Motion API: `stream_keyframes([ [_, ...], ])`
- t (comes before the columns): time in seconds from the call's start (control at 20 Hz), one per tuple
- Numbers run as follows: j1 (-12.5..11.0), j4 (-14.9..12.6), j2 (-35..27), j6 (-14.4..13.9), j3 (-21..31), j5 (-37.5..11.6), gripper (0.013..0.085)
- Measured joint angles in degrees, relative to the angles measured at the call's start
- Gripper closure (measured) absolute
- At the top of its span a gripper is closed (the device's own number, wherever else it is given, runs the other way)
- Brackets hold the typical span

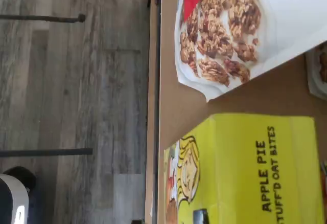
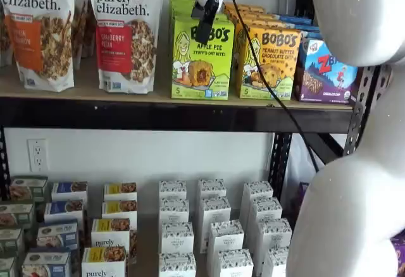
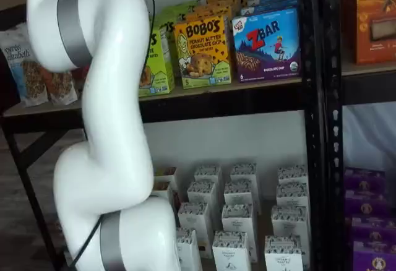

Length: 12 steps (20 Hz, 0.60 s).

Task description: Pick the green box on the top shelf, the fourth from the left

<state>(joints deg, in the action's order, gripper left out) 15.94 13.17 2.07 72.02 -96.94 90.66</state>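
Observation:
The green box (image 2: pixel 201 62) stands upright on the top shelf (image 2: pixel 126 90), lime-green and reading "Bobo's Apple Pie Stuff'd Oat Bites". It also shows in a shelf view (image 3: pixel 158 60), half hidden behind the white arm, and close up in the wrist view (image 1: pixel 250 168), where the picture is turned on its side. My gripper (image 2: pixel 203 35) hangs from the view's top edge in front of the green box's upper face. Its black fingers show as one dark piece with no visible gap. A black cable runs down to the right of it.
A cranberry pecan granola bag (image 2: pixel 126 33) stands left of the green box, and a yellow-orange Bobo's box (image 2: pixel 269 62) and blue ZBar box (image 2: pixel 326 71) stand right of it. Small white boxes (image 2: pixel 218 233) fill the lower level. The white arm (image 2: pixel 354 163) covers the right side.

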Motion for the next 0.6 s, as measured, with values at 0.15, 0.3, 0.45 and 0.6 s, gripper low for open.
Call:
stream_keyframes([
  [0.15, 0.15, 0.09, 0.05, -0.09, 0.38, -0.37, 0.0130],
  [0.3, 0.31, 0.11, 0.10, -0.19, 0.68, -0.69, 0.0210],
  [0.45, 0.46, 0.08, 0.21, -0.29, 1.03, -1.02, 0.0290],
  [0.6, 0.48, 0.32, 0.26, -0.30, 1.20, -1.18, 0.0330],
])
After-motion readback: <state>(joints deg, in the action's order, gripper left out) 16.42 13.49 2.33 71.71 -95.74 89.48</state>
